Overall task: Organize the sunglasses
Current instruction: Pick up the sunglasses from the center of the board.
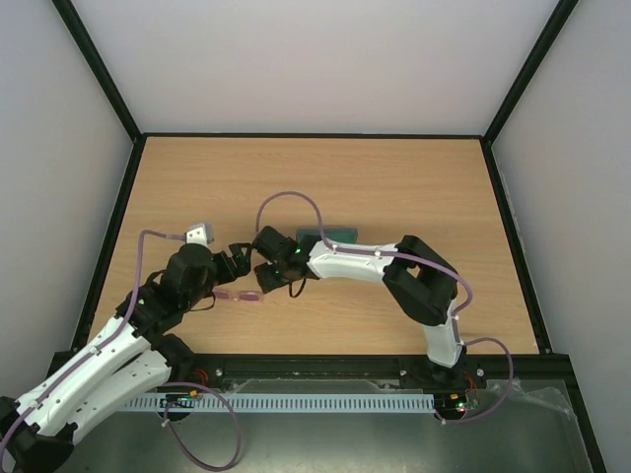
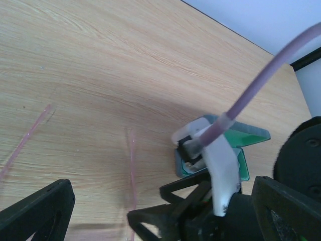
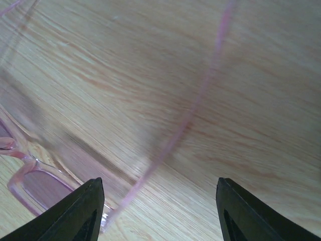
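On the near-left side of the case, clear of it, the sunglasses point(image 1: 238, 294) lie on the wooden table point(image 1: 394, 177). Both temples look unfolded. In the right wrist view one pink lens sits low left and a temple arm point(image 3: 193, 108) runs away from it across the wood.

Just beyond the sunglasses, on the way to the case, both grippers crowd together. The right gripper point(image 3: 158, 186) has its fingers spread with nothing pinched; the temple arm's hinge end comes down just beside its left finger, and contact can't be confirmed. The left gripper point(image 1: 237, 261) is spread wide too and holds nothing, and the right gripper's body fills most of the gap between its fingers.

Farthest back is the case point(image 1: 330, 235), blue-grey with green lining showing, so it's likely open. The right arm partly hides it.

Step in hand is probably getting hold of the frame or folding a temple.
- Grip the front frame or near the hinge, not mid-temple, since the thin plastic will likely flex and slip.
- Close slowly.
- One arm should back off first; the collision risk looks real.
- Fold both temples before heading to the case.
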### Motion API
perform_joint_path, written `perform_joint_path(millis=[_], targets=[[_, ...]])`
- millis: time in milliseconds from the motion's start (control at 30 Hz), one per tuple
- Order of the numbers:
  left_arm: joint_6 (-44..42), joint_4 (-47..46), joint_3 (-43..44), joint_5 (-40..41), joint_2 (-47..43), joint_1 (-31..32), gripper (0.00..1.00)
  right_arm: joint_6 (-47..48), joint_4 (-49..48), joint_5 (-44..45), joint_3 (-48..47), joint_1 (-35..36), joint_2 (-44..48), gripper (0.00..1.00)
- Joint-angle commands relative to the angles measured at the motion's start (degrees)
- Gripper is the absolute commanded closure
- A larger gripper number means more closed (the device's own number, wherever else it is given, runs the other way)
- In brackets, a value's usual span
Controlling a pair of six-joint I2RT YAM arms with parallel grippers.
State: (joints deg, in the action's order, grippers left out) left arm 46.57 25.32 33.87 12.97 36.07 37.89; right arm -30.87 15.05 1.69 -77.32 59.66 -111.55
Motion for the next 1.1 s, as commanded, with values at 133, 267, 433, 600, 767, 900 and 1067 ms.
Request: perform_joint_path(millis=[133, 267, 433, 600, 767, 900, 1067], targets=[[-0.9, 1.2, 0.7, -3.0, 0.0, -0.3, 0.01, -2.8, 6.9, 3.8, -8.8, 1.2, -7.9, 0.41], [-1.3, 1.1, 0.7, -3.9, -0.2, -0.3, 0.01, -3.2, 9.0, 6.7, -10.3, 1.4, -10.4, 0.47], [-1.6, 1.0, 0.6, -4.4, -1.1, -0.3, 0.01, -3.5, 9.9, 7.9, -10.8, 1.4, -11.9, 0.58], [-1.7, 2.0, 2.0, -4.9, -3.5, -0.3, 0.01, -3.7, 10.6, 8.7, -11.4, 1.4, -11.7, 0.71], [-2.1, 3.1, 4.1, -5.6, -5.6, -0.3, 0.01, -3.9, 11.0, 9.0, -11.3, 1.4, -11.1, 0.89], [-2.8, 3.8, 5.7, -6.6, -5.7, -0.3, 0.01, -4.2, 10.9, 9.8, -10.7, 1.4, -9.3, 0.98], [-3.8, 5.7, 8.0, -6.2, -5.8, -0.3, 0.01, -3.7, 11.6, 11.8, -11.0, 1.4, -6.2, 0.99]])
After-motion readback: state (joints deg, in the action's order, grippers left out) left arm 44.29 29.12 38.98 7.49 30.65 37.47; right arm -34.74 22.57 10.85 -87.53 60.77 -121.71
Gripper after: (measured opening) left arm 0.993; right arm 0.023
